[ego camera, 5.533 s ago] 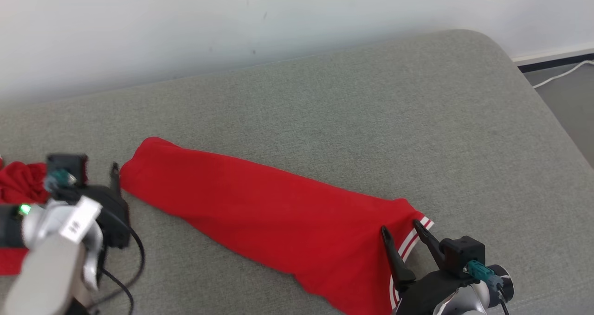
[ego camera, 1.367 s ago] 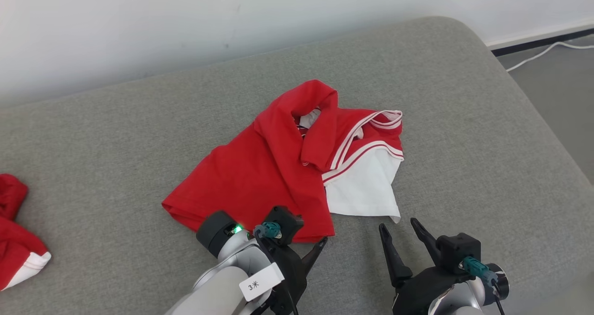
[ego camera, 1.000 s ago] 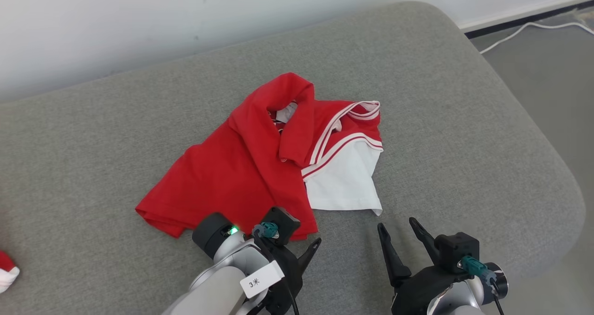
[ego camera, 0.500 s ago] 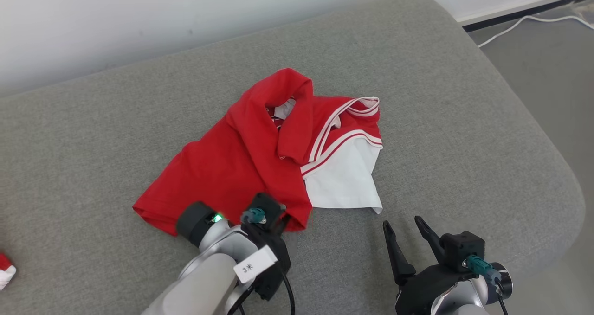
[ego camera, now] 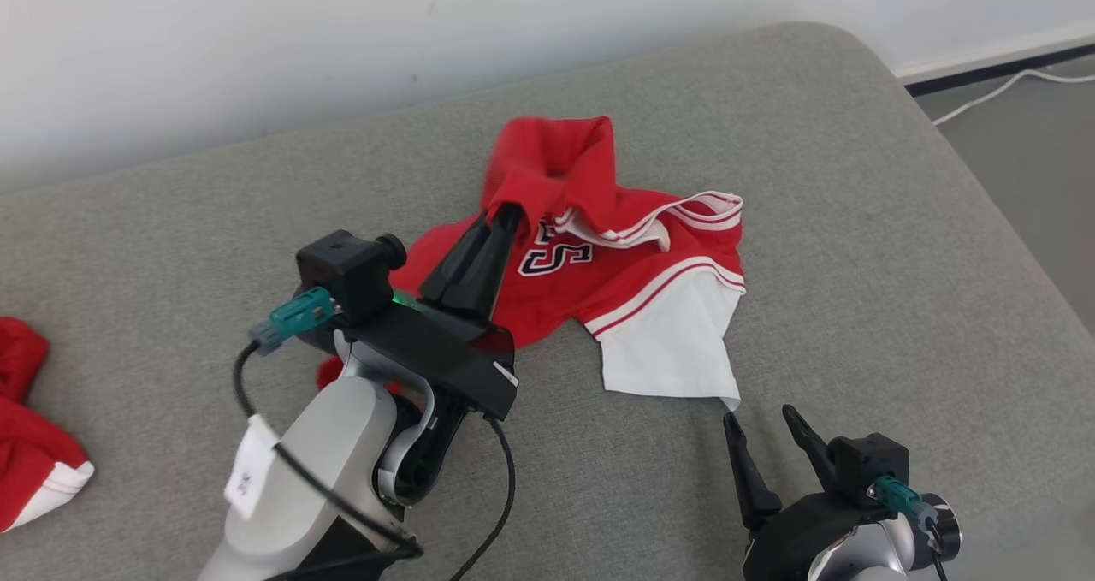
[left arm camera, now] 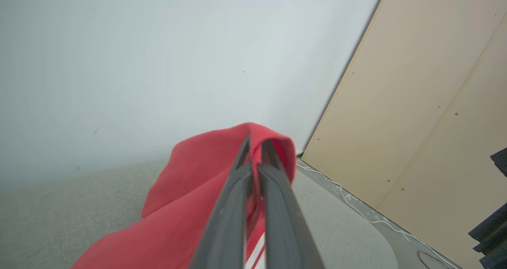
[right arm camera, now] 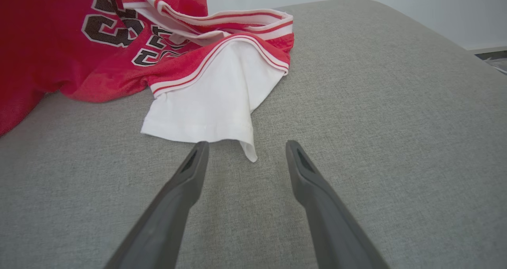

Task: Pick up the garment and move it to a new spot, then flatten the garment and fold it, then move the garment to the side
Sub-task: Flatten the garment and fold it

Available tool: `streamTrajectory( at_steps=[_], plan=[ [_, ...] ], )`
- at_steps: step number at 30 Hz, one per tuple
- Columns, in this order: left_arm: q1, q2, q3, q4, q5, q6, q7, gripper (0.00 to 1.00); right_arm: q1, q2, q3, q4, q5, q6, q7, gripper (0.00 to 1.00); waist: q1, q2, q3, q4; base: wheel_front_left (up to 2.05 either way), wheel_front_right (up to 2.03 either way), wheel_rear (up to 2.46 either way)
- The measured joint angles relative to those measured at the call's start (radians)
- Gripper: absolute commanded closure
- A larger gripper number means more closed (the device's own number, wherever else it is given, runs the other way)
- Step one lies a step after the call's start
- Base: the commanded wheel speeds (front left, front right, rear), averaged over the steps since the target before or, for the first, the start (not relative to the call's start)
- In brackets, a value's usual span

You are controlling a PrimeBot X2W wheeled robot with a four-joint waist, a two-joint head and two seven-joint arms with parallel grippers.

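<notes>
The garment [ego camera: 633,273] is a red jersey with white stripes, a white sleeve and dark numbers, lying crumpled on the grey couch [ego camera: 855,222]. My left gripper [ego camera: 506,213] is shut on a red fold of it, and lifts that fold above the rest. In the left wrist view the two fingers [left arm camera: 237,193] pinch the red cloth [left arm camera: 206,170] against a white wall. My right gripper [ego camera: 766,423] stands open low at the right, just short of the white sleeve's corner [right arm camera: 249,152], with nothing between its fingers [right arm camera: 186,182].
Another red and white cloth [ego camera: 30,453] lies at the couch's far left. The couch's rounded right end [ego camera: 1009,247] drops to a grey floor with a white cable [ego camera: 992,93]. A white wall [ego camera: 342,42] runs behind. A tan panel [left arm camera: 427,102] stands beyond the couch in the left wrist view.
My left gripper has shut on the garment's near red edge and raised it up and away, which turned the jersey over and bared its numbers. The right gripper stayed open. The camera shifted.
</notes>
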Motion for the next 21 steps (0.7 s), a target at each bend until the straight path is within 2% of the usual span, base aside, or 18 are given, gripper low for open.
streamTrajectory(
  at_steps=[6,7,11,16,21],
  plan=[
    [0.034,0.028,0.029,-0.217,-0.041,-0.010,-0.030,1.00,0.019,-0.002,-0.001,0.002,0.000,-0.001,-0.005,0.00,0.0000,0.0000,-0.030,0.033,0.00,0.00,0.00],
    [0.057,0.039,0.048,-0.297,-0.064,-0.016,-0.030,1.00,0.020,-0.002,0.000,0.004,0.000,-0.001,-0.005,0.00,0.0000,0.0000,-0.042,0.042,0.00,0.00,0.00],
    [0.111,0.081,0.082,-0.450,-0.087,0.002,-0.022,1.00,0.021,-0.003,0.005,0.001,0.000,-0.001,-0.004,0.00,-0.0002,-0.0001,-0.060,0.056,0.00,0.00,0.00],
    [0.148,0.160,0.150,-0.506,-0.087,0.067,0.030,1.00,0.033,-0.003,0.005,-0.006,0.000,-0.001,-0.004,0.00,-0.0002,0.0000,-0.070,0.062,0.00,0.00,0.00],
    [0.181,0.260,0.257,-0.376,-0.069,0.167,0.075,1.00,0.039,-0.004,0.007,-0.016,0.000,-0.001,0.004,0.00,-0.0002,0.0000,-0.064,0.059,0.00,0.00,0.00]
  ],
)
